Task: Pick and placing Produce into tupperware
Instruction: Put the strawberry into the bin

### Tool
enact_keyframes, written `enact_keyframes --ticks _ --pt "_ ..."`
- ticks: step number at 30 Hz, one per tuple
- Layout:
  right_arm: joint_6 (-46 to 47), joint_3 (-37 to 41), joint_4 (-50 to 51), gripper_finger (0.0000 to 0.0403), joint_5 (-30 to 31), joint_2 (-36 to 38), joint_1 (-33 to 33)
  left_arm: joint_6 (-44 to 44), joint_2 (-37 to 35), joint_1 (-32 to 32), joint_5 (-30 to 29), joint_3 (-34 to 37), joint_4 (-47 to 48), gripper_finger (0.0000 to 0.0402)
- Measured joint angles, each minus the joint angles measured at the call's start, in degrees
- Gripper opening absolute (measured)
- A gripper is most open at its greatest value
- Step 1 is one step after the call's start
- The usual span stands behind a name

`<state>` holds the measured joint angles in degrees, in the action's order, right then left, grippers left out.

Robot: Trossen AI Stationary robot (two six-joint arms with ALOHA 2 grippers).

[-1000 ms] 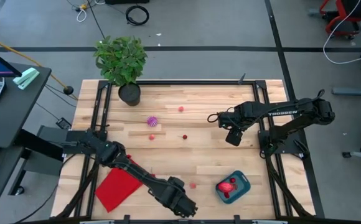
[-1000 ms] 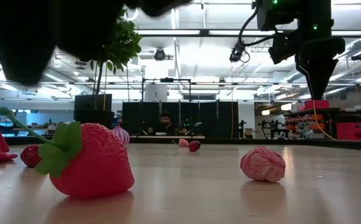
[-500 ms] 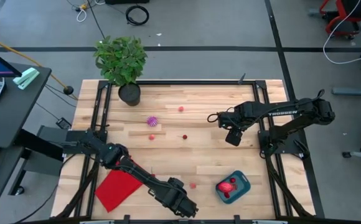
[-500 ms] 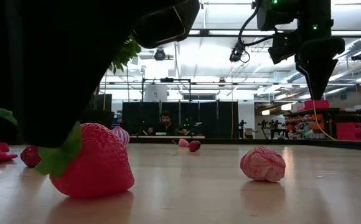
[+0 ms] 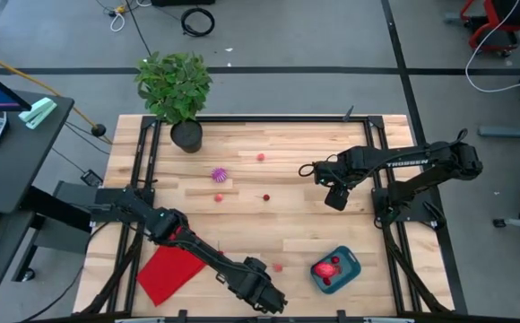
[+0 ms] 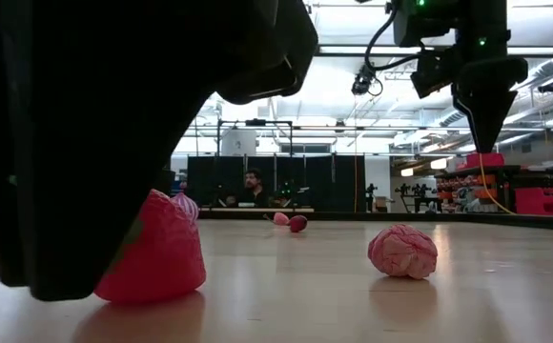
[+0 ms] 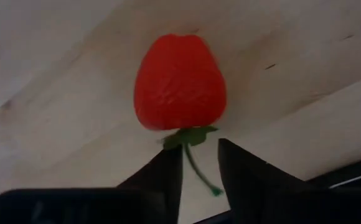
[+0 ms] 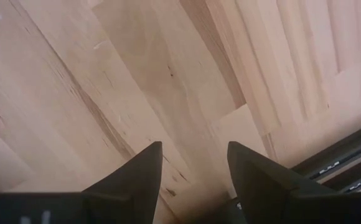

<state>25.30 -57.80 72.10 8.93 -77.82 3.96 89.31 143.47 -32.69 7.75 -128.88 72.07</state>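
The left gripper (image 7: pixel 199 163) hangs low at the table's (image 5: pixel 296 152) front edge, fingers parted, a red toy strawberry (image 7: pixel 179 83) lying just ahead of its tips with the green stem between them. The right gripper (image 8: pixel 193 163) waits spread open above bare wood, well away from the teal tupperware (image 5: pixel 349 266)

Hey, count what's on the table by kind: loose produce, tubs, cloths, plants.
Loose produce: 6 (strawberry, purple piece, four small red or pink pieces)
Tub: 1
Red cloth: 1
Potted plant: 1
Total: 9
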Motion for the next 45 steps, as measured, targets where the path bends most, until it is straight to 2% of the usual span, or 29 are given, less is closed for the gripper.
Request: enact_keyframes --ticks 6,8,11,18,23,28,34,37,39,45 --pt "0.00 0.00 0.02 0.0191 0.00 0.00 -0.01 -0.12 0.01 0.09 0.00 0.00 -0.21 0.0020" --pt "0.00 0.00 0.01 0.0191 -0.01 0.00 -0.01 -0.12 0.01 0.09 0.00 0.00 -0.45 0.0008" --pt "0.00 0.00 0.02 0.0191 -0.02 0.00 -0.01 -0.44 0.01 0.20 0.00 -0.02 -0.72 0.0009" --pt "-1.23 0.00 1.37 0.0191 -0.04 0.00 -0.01 -9.96 0.04 2.57 -1.38 -4.12 -0.63 0.0004" --pt "-0.45 0.02 9.66 0.0191 -2.25 0.00 -0.26 -16.62 -0.80 6.43 -5.13 -5.73 -3.23 0.0003" --pt "0.79 0.02 17.45 0.0185 -3.91 1.88 -3.70 -24.70 -1.73 10.53 -7.78 -6.12 -9.26 0.0002" --pt "7.75 0.07 17.91 0.0174 -3.34 9.09 -9.65 -36.99 -1.73 14.23 -7.80 -6.12 -22.95 0.0001" --pt "12.29 0.07 17.90 0.0170 -1.18 13.81 -12.13 -46.75 -1.73 15.13 -7.98 -6.12 -30.70 0.0001" --pt "14.45 0.07 17.95 0.0169 0.80 17.12 -13.47 -50.31 -1.81 15.56 -8.40 -6.12 -34.47 0.0001" --pt "20.56 0.07 17.73 0.0169 1.70 26.25 -15.51 -56.26 -1.82 16.15 -8.59 -6.12 -37.01 0.0001"
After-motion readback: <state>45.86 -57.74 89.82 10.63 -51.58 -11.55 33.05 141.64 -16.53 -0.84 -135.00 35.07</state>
